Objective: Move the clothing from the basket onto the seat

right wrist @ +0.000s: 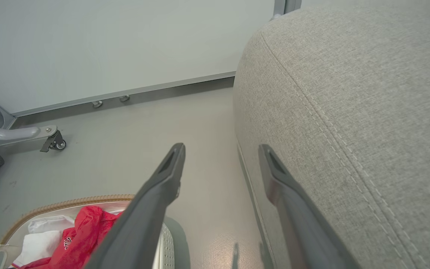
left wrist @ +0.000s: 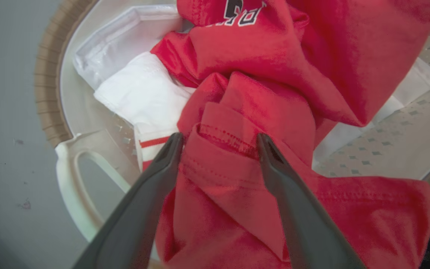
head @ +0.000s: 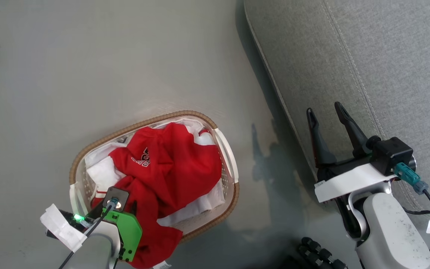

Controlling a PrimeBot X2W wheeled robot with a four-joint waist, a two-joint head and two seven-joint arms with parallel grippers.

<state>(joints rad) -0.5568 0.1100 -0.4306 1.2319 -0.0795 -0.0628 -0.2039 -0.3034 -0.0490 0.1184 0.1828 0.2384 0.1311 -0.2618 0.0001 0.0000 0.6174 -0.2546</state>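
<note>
1. The clothing (head: 177, 164) lies in a loose red heap inside the basket (head: 125, 129). One fold hangs over the rim on the robot's side.
2. A dark print with white outline shows on the upper part of the heap. In the left wrist view, a white trim with a red stripe (left wrist: 155, 142) lies at the heap's left edge.
3. Under the red cloth is white clothing (head: 105, 173), which covers part of the inside of the basket.
4. The basket has a brown woven rim and a white handle (left wrist: 73, 179) at its end, and it stands on the grey floor (head: 88, 56).
5. The left gripper (left wrist: 218, 138) is directly over the heap, at the end of the basket nearest the robot. Its jaws are wide apart, with a stitched red hem between the two fingers – they are not clamped on it.
6. I cannot tell if the fingertips already touch the fabric.
7. The seat (head: 349, 56) is to the right of the basket, with a strip of bare floor between them. Its grey fabric has stitched seams.
8. The right gripper (head: 324, 108) is over the left edge of the seat, well apart from the basket – its jaws are apart and hold nothing.
9. In the right wrist view a pale wall (right wrist: 125, 45) and a metal leg with a small castor (right wrist: 56, 144) are behind the basket.
</note>
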